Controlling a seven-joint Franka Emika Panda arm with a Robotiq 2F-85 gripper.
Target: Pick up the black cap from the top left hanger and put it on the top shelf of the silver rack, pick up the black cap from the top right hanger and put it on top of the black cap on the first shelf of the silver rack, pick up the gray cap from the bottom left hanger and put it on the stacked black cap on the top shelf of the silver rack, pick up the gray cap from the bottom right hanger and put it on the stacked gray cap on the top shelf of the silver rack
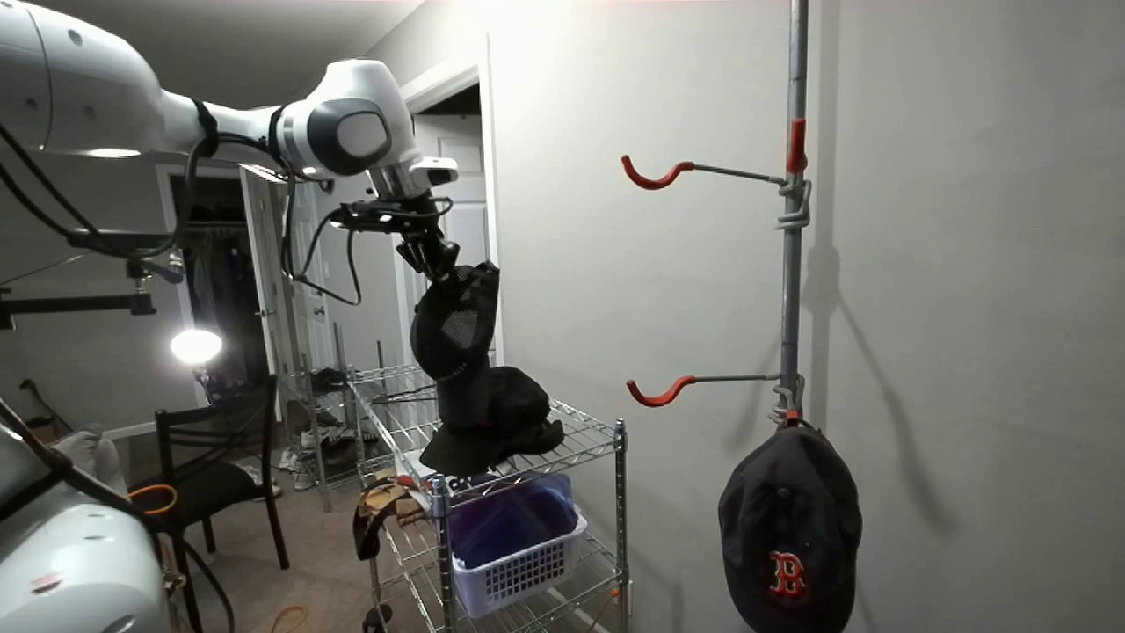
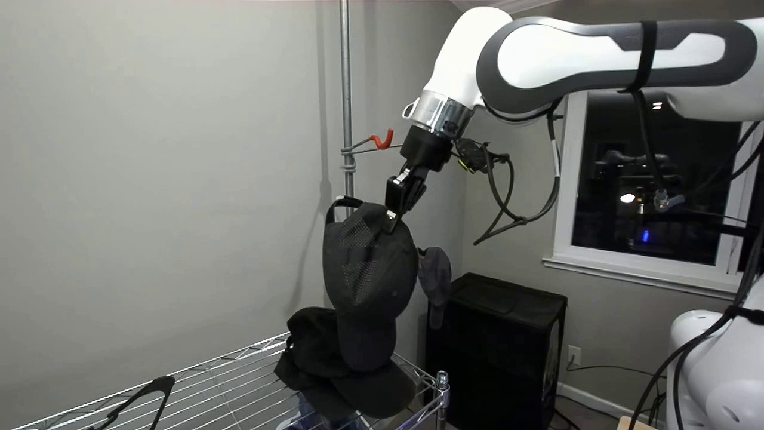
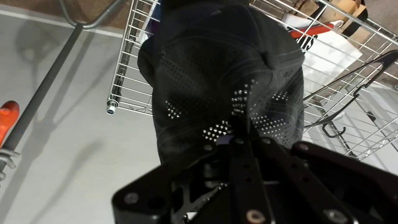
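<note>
In both exterior views we see the white jointed robot arm point(image 2: 549, 57) stretched out, its forearm nearly level and its wrist bent downward, so that the black jaws point down at a slant. We find them pinching a dark gray baseball cap with mesh panels point(image 1: 448, 338) near its upper edge; it hangs below them, strap end up and brim down. Its crown is above the piled black baseball caps point(image 1: 510, 409) on the flat wire-grid top shelf point(image 2: 233, 388) of the shiny chrome wire rack point(image 1: 443, 536); whether the hanging brim touches the pile we cannot tell.

The pile lies near one end of that shelf, close to its rim and to a chrome corner post point(image 2: 441, 391). Beyond it we have bare grid as far as a black clothes hanger point(image 2: 163, 384). Between the held cap and the curved red-tipped hooks point(image 1: 652, 183) we see open room before the pale gray wall point(image 1: 571, 220). Low on the gray metal pole point(image 1: 794, 299) hangs a dark baseball cap with a red letter B point(image 1: 789, 527).
</note>
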